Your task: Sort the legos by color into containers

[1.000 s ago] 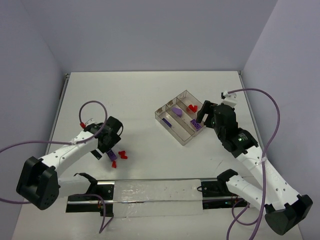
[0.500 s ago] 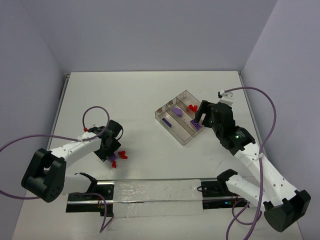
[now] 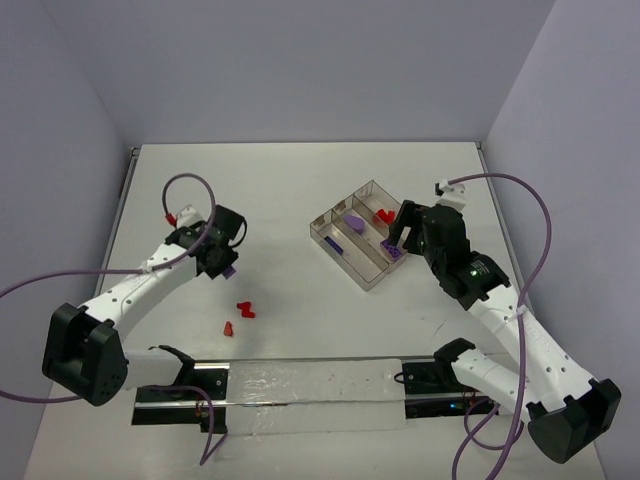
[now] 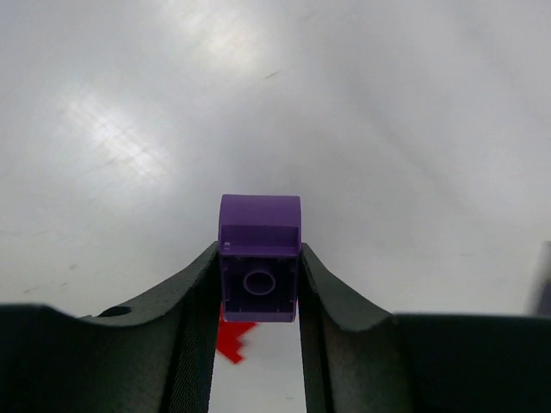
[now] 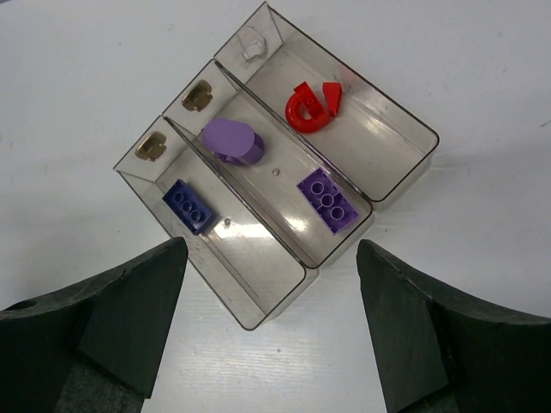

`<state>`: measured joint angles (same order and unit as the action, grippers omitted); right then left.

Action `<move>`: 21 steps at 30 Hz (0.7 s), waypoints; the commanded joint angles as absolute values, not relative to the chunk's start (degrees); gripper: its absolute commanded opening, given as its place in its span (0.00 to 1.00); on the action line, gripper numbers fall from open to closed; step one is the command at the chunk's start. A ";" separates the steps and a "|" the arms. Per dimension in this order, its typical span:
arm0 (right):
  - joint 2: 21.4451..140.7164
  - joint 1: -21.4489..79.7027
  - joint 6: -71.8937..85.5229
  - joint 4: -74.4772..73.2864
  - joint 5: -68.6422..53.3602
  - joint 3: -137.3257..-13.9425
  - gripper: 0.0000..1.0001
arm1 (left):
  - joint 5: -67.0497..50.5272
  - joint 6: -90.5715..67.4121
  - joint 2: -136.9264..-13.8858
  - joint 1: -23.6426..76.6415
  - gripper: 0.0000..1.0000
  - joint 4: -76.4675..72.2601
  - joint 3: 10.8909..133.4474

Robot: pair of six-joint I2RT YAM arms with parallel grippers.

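Note:
A purple lego (image 4: 259, 258) is pinched between my left gripper's (image 4: 258, 297) fingers, underside toward the camera and clear of the table. From above, the left gripper (image 3: 223, 262) hangs at the table's left with the purple lego (image 3: 230, 271) at its tip. Two red legos (image 3: 245, 309) (image 3: 228, 327) lie below it; one red lego (image 4: 234, 335) shows under the jaws. The clear tray (image 5: 426, 138) holds red legos (image 5: 312, 105), a rounded purple one (image 5: 232, 139), a flat purple one (image 5: 327, 200) and a dark blue one (image 5: 188, 206). My right gripper (image 5: 271, 249) hovers open above the tray's near end.
The tray (image 3: 372, 283) sits right of centre, angled, with the right gripper (image 3: 400, 240) beside its right end. A clear strip on a black rail (image 3: 310, 385) runs along the near edge between the arm bases. Purple cables loop from both arms.
The left gripper has shut on the purple lego and carried it up and away from the two red legos. The right arm has barely moved.

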<state>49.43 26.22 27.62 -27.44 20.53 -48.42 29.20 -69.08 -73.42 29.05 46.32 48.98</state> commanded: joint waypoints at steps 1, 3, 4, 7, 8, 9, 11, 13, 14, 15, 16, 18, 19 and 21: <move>48.43 25.93 27.94 -25.33 22.23 -49.48 0.87 | 31.28 -61.51 -74.52 31.88 0.13 43.43 63.16; 48.13 25.93 27.68 -26.06 23.69 -49.72 0.87 | 30.45 -60.93 -77.22 35.17 0.13 41.54 67.60; 47.90 25.93 27.51 -26.64 24.61 -49.92 0.87 | 29.79 -60.74 -79.72 37.36 0.14 40.30 70.67; 46.64 25.92 27.21 -27.77 26.01 -50.36 0.87 | 25.94 -60.37 -85.43 40.95 0.14 36.54 78.55; 45.80 25.87 27.06 -28.12 26.70 -50.36 0.87 | 24.21 -60.32 -88.59 43.02 0.14 34.72 82.01; 44.99 25.87 26.96 -28.47 27.41 -50.36 0.87 | 22.65 -60.32 -91.60 44.38 0.14 33.51 85.33; 43.49 25.93 26.84 -29.22 28.85 -50.36 0.87 | 20.38 -60.49 -97.26 46.34 0.14 32.85 91.40; 42.34 25.85 26.73 -30.03 30.07 -50.14 0.87 | 18.70 -60.85 -104.06 48.20 0.14 32.42 96.36; 41.87 25.84 26.72 -30.14 30.48 -50.10 0.87 | 18.08 -60.91 -105.10 48.80 0.14 32.28 98.35; 41.37 25.84 26.72 -30.53 31.09 -50.03 0.87 | 16.29 -61.22 -107.77 49.46 0.14 31.75 101.15; 41.22 25.84 26.72 -30.80 31.29 -50.07 0.87 | 15.65 -61.41 -109.94 49.66 0.14 31.55 102.03; 40.44 25.77 26.72 -31.50 32.05 -50.01 0.87 | 13.16 -61.72 -115.01 50.90 0.15 30.05 106.16; 40.20 25.83 26.72 -31.62 32.23 -50.01 0.87 | 12.34 -61.78 -116.43 51.20 0.15 29.29 107.40; 39.81 25.77 26.58 -31.85 32.26 -49.94 0.87 | 11.01 -61.64 -118.12 51.74 0.16 27.47 109.29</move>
